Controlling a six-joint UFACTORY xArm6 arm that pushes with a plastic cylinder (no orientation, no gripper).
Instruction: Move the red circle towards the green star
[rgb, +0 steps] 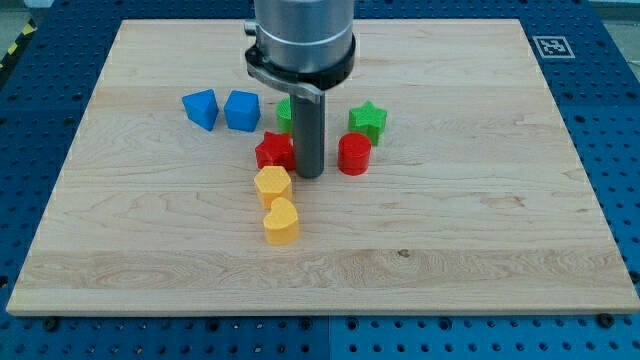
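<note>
Plainly, you have the red circle (354, 154) sitting a little above the middle of the wooden board (480, 230): a short, glossy red cylinder, upright, with a rounded top face. The green star (367, 119) lies just beyond it toward the board's top edge, very near, though you cannot tell whether the two touch.

Going from the board's left edge rightward, you meet two blue blocks (201, 108) (242, 110) side by side, angular in shape. Next comes a red block (274, 151), its outline partly hidden, with a yellow block (272, 184) just below it and a yellow heart (281, 221) below that, toward the bottom edge. A second green block (285, 112) shows only as a sliver behind the rod.

There is no gripper here, so nothing opens, closes or holds anything. The rod comes straight down, and my tip (308, 175) rests on the board between the red block and the red circle, just to the circle's left and apart from it.

The board is pale, grained wood. It lies on a blue perforated table (620, 150), and a black-and-white marker (551, 46) sits at the board's top right corner.
</note>
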